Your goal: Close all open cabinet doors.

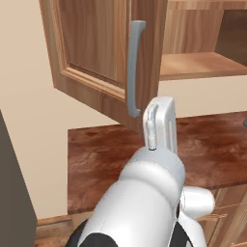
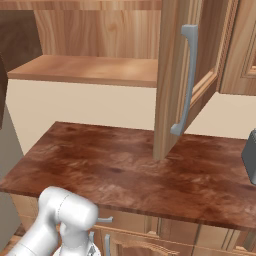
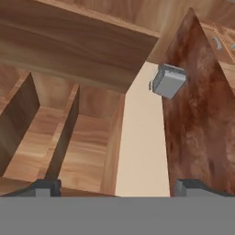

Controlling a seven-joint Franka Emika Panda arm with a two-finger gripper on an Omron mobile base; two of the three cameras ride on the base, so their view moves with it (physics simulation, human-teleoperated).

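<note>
Beyond spread fingertips (image 3: 46, 187): open cabinet (image 3: 69, 133), door's inner face seen.

A cream plaster wall (image 2: 100, 107) runs behind a glossy reddish-brown mottled countertop (image 2: 125, 175). Above it hangs an open light-wood cabinet shelf (image 2: 85, 70), its interior bare. Below the counter sit medium-brown wooden drawer fronts (image 2: 165, 235). A small grey boxy appliance (image 3: 169, 81) rests on the counter against the wall.

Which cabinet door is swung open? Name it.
The cabinet door with the long grey bar handle, swung out over the counter beside the bare shelf; the neighbouring door lies flush, closed.
</note>
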